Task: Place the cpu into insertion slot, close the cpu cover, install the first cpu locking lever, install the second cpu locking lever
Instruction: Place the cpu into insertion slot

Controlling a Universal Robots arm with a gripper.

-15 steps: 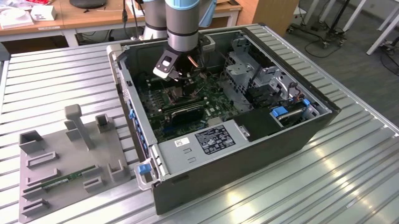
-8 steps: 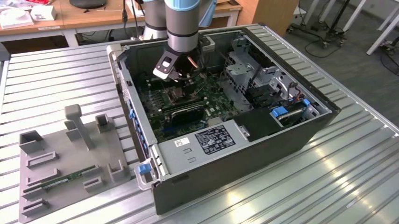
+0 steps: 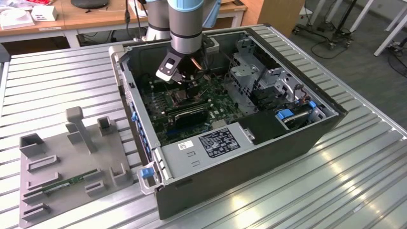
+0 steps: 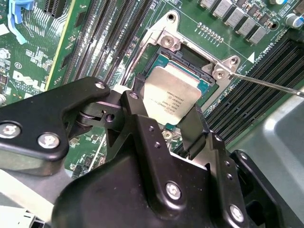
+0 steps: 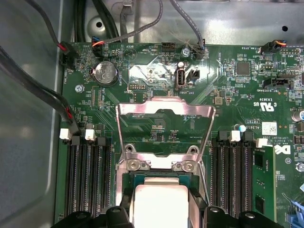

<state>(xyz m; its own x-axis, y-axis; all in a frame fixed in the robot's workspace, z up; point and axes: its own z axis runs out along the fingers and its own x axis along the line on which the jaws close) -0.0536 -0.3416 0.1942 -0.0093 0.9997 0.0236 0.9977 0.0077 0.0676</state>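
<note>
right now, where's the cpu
The cpu is held in the gripper right over the insertion slot in the second wrist view, on the green board; the open cpu cover stands just beyond it in the first wrist view.

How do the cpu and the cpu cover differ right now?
The cpu is a solid silvery-tan plate; the cpu cover is an open frame with board showing through its centre. The cpu is held by the gripper over the insertion slot; the cpu cover stands swung open, untouched. Both are square and metallic.
</note>
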